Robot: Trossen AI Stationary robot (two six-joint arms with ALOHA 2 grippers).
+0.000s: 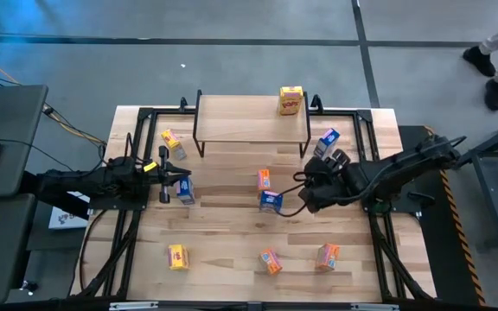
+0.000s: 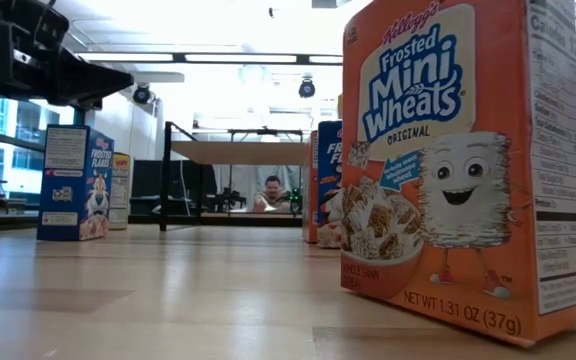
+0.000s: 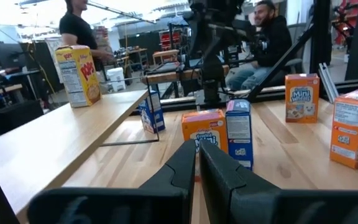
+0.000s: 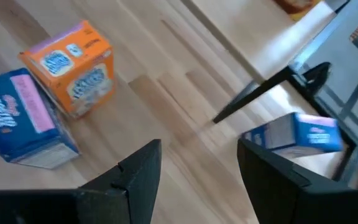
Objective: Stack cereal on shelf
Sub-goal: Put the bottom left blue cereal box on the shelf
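The shelf (image 1: 249,118) stands at the table's far side with one yellow box (image 1: 290,100) upright on its plank. The other cereal boxes stand on the table. A blue box (image 1: 327,141) is beside the shelf's right leg. An orange box (image 1: 264,180) and a blue box (image 1: 271,201) stand mid-table. My left gripper (image 1: 180,177) (image 3: 199,155) is shut and holds nothing; a blue box (image 1: 184,192) stands just on its near side. My right gripper (image 1: 303,192) (image 4: 197,162) is open, right of the mid-table pair, its fingers around nothing.
A yellow box (image 1: 173,142) stands left of the shelf. Along the near edge stand a yellow box (image 1: 178,257) and two orange boxes (image 1: 271,261) (image 1: 328,256). Dark frame rails run along both table sides. People sit beyond the table (image 3: 266,43).
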